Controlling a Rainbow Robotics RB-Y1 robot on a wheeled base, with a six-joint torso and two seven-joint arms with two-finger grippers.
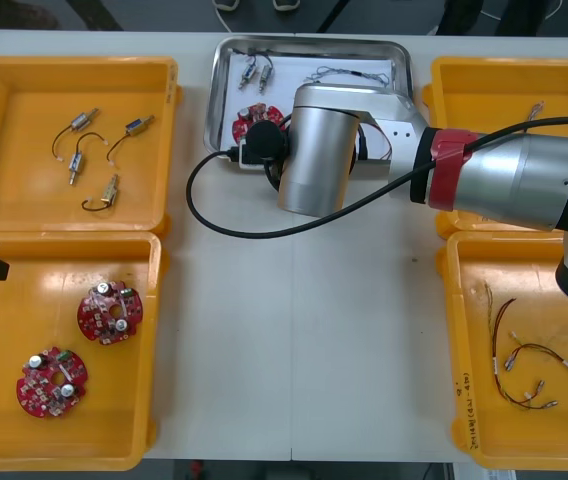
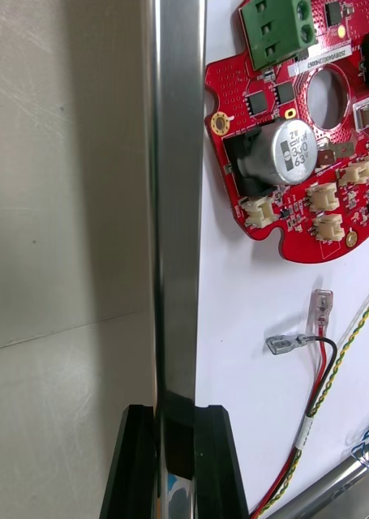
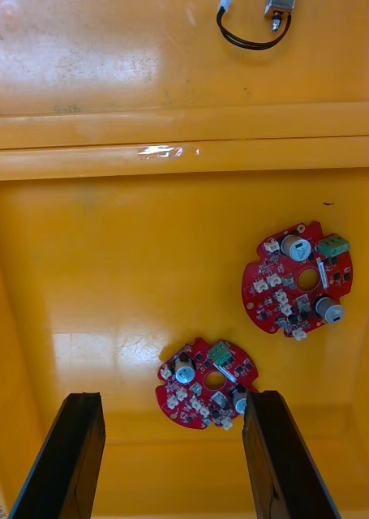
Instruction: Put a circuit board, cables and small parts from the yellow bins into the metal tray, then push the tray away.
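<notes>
Clamping the right gripper (image 2: 174, 422) across the rim of the shiny metal tray (image 2: 178, 203) at twelve o'clock. Loaded inside: round red circuit board (image 2: 289, 146), thin cables (image 1: 349, 73), small metal parts (image 1: 256, 70). Judging only the release outstanding. Idling the left gripper (image 3: 174, 405), spread wide, over the eight o'clock yellow bin (image 1: 114, 430).

Loaded metal tray (image 1: 216, 95) at the table's far edge.
Inside lie a red circuit board (image 2: 298, 219), small metal parts (image 1: 255, 70) and a red and yellow cable (image 2: 340, 363).
</notes>
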